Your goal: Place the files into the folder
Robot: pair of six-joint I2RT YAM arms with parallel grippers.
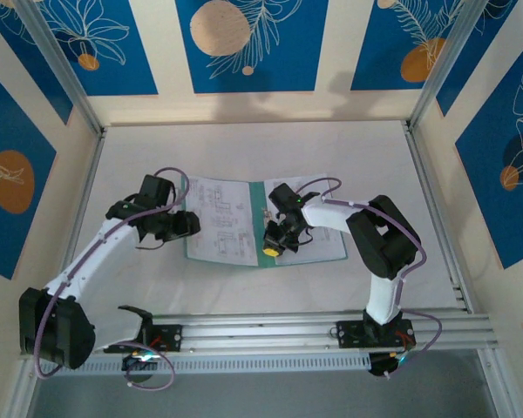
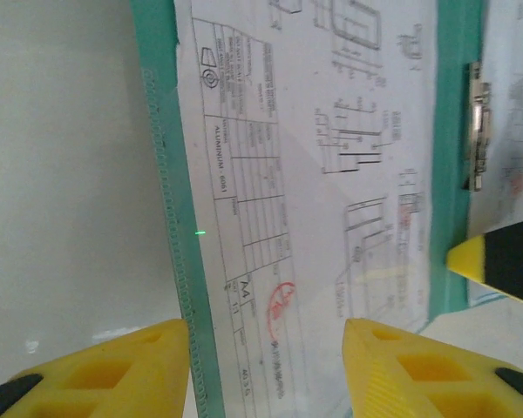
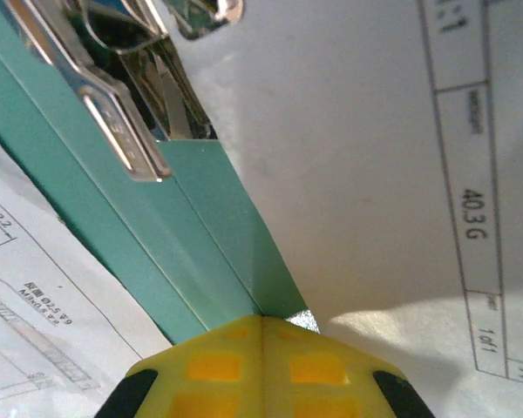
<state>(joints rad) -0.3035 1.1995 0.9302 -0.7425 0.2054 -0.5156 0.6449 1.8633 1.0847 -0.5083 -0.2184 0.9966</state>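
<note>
We see the flat teal-green card folder point(image 2: 167, 131) lying open on the white counter point(image 1: 270, 148), with printed white paper sheets point(image 1: 218, 218) on both halves. The left fingers point(image 1: 185, 225) are part open over its left edge, holding nothing. The right fingers point(image 3: 261, 359) are pressed together at its spine; we cannot tell whether they grip anything.

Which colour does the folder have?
Teal-green. The folder shows best in the left wrist view.

I read the top camera as high at the near edge, looking down on the whole table point(image 1: 244, 148). Left wrist camera faces down, close over the folder point(image 2: 181, 226); right wrist camera is even closer, at its spine. All three share the folder.
</note>
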